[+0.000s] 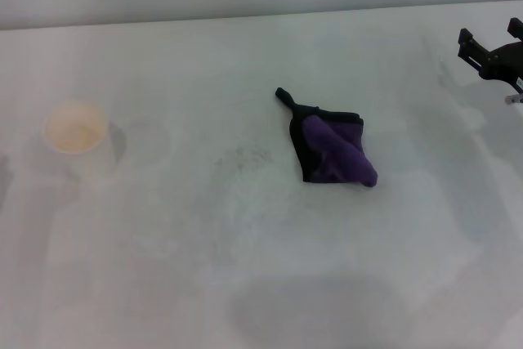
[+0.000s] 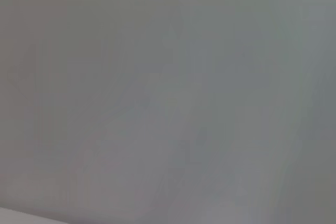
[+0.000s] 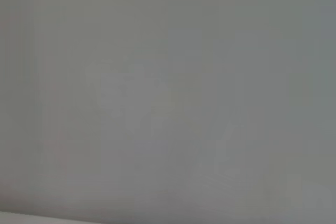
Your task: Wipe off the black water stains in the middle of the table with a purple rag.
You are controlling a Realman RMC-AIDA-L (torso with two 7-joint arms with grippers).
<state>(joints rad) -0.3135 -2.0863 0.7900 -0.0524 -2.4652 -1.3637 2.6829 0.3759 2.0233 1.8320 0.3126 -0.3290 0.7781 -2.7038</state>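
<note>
Rag: the purple rag lies crumpled mid-table, beside faint grey smudging. Right gripper hovers at far right edge, well apart; it is open.

The rag lies on the table, a little right of its middle. The cup stands far to the left, well apart from it. The right claw is at the far right edge.
</note>
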